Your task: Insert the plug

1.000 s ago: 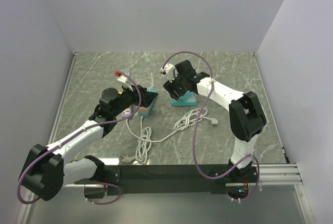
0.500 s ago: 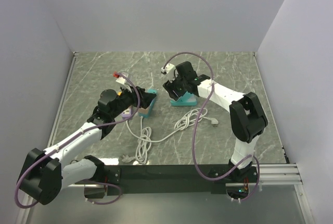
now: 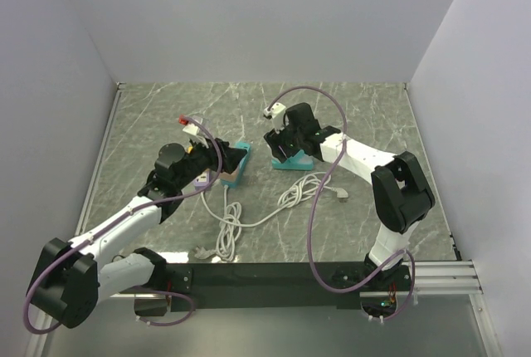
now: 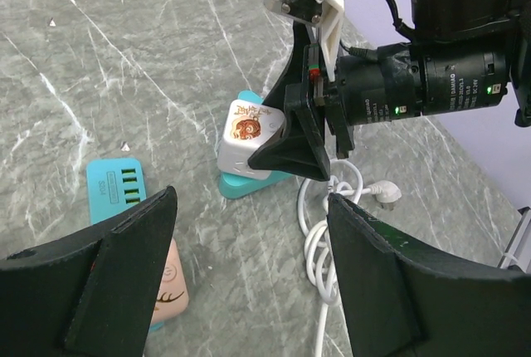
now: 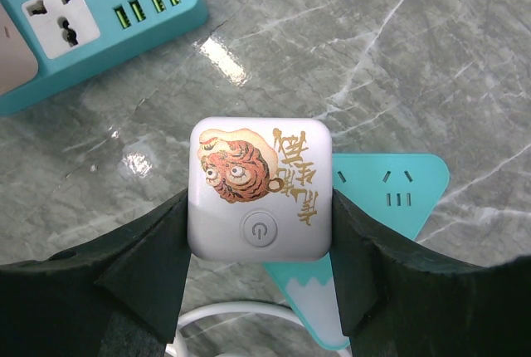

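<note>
My right gripper (image 5: 260, 232) is shut on a white cube plug (image 5: 260, 199) with a tiger picture and a power button. It holds the cube upright over one end of a teal triangular socket base (image 5: 390, 199). In the left wrist view the cube (image 4: 249, 137) meets the base (image 4: 249, 184); I cannot tell whether it is seated. In the top view the right gripper (image 3: 284, 143) is at the base (image 3: 297, 162). My left gripper (image 4: 249, 282) is open and empty, hovering beside a teal power strip (image 4: 116, 191), which also shows in the top view (image 3: 235, 174).
A coiled white cable (image 3: 282, 203) with a loose white plug (image 3: 340, 194) lies in front of the socket base. It also shows in the left wrist view (image 4: 319, 241). A pink block (image 4: 170, 278) sits at the power strip's near end. Grey walls enclose the table.
My right gripper has shifted slightly to the right with the cube, over the teal base. My left arm has drawn back a little.
</note>
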